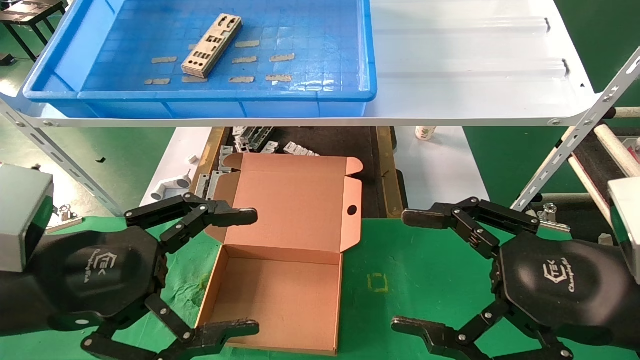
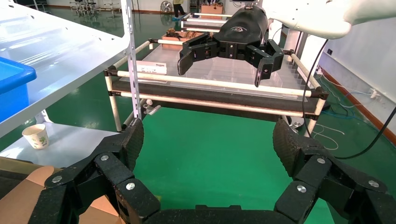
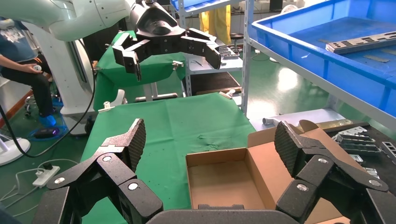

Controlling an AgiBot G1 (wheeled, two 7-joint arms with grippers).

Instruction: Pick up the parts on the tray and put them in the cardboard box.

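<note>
The parts [image 1: 211, 46] lie as a small stack of silver punched plates on the floor of the blue tray [image 1: 200, 95], up on the shelf at the far left. The right wrist view shows them too, as parts [image 3: 359, 43] inside the tray [image 3: 322, 60]. The cardboard box [image 1: 275, 300] sits open on the green cloth below, lid folded back, nothing inside. My left gripper [image 1: 250, 272] hangs open at the box's left side, one finger over the lid, one at the front wall. My right gripper [image 1: 405, 271] is open over the cloth, right of the box [image 3: 224, 182].
The white ribbed shelf sheet [image 1: 470, 60] overhangs the far end of the work area on slanted metal uprights [image 1: 575, 140]. Grey brackets [image 1: 250, 140] and a paper cup [image 1: 425, 132] lie beneath it. A roller rack [image 1: 605, 145] stands at the right.
</note>
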